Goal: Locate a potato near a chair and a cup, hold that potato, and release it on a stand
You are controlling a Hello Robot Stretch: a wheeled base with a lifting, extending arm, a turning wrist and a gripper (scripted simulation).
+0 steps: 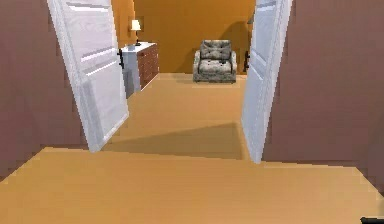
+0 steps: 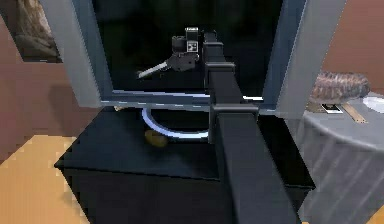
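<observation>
A small brown rounded lump (image 2: 155,140), potato-like in colour, lies on the top of a low black stand (image 2: 110,160) in the arm side view. My arm (image 2: 235,130) rises as a dark bar from the bottom edge across the stand. At its far end the gripper (image 2: 152,72) points toward the picture's left, higher in the picture than the lump, with a large dark screen (image 2: 130,50) behind it. I cannot tell whether it holds anything. An upholstered armchair (image 1: 215,62) stands against the far orange wall in the forward view.
Two white doors (image 1: 92,70) (image 1: 262,80) stand ajar on either side of a doorway ahead. Beyond it are tan floor, and a dresser (image 1: 146,62) with a lamp (image 1: 135,30). A cloth-covered round table (image 2: 345,130) with small items stands at the arm side view's right.
</observation>
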